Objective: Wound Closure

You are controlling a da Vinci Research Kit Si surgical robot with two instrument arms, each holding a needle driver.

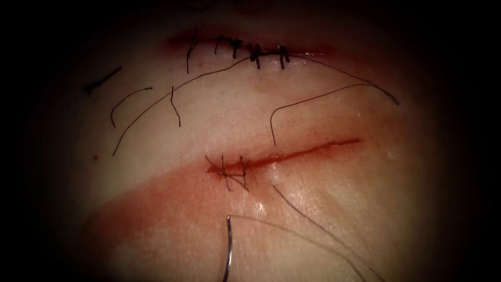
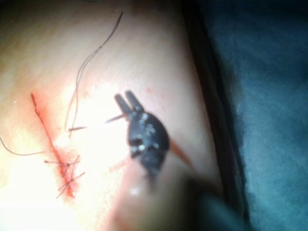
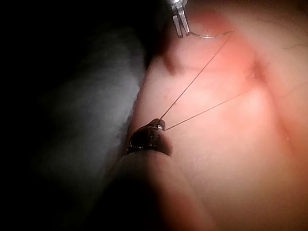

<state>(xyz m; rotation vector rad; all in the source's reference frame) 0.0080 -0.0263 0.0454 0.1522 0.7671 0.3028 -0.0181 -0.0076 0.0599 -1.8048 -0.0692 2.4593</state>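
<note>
The tissue (image 1: 323,209) has an open cut (image 1: 308,151) with two stitches (image 1: 232,169) at its left end. The curved needle (image 1: 228,245) is out of the tissue, in front of the cut, below the stitches. My left tool (image 2: 127,102) is shut on the needle (image 2: 114,118). The right wrist view shows that same tool (image 3: 180,24) holding the needle (image 3: 207,36) away from its thread end. Thread (image 3: 192,82) runs from the needle's end to my right tool (image 3: 159,125), shut on it, and a second strand leads off towards the tissue. Thread (image 1: 313,222) leaves the cut towards the lower right.
Behind lies a second cut closed with several dark stitches (image 1: 255,52). Loose thread ends (image 1: 130,99) lie on the tissue to its left, and a long strand (image 1: 313,96) to its right. Red fluid (image 1: 156,203) stains the tissue left of the open cut. A blue drape (image 2: 260,96) borders the tissue.
</note>
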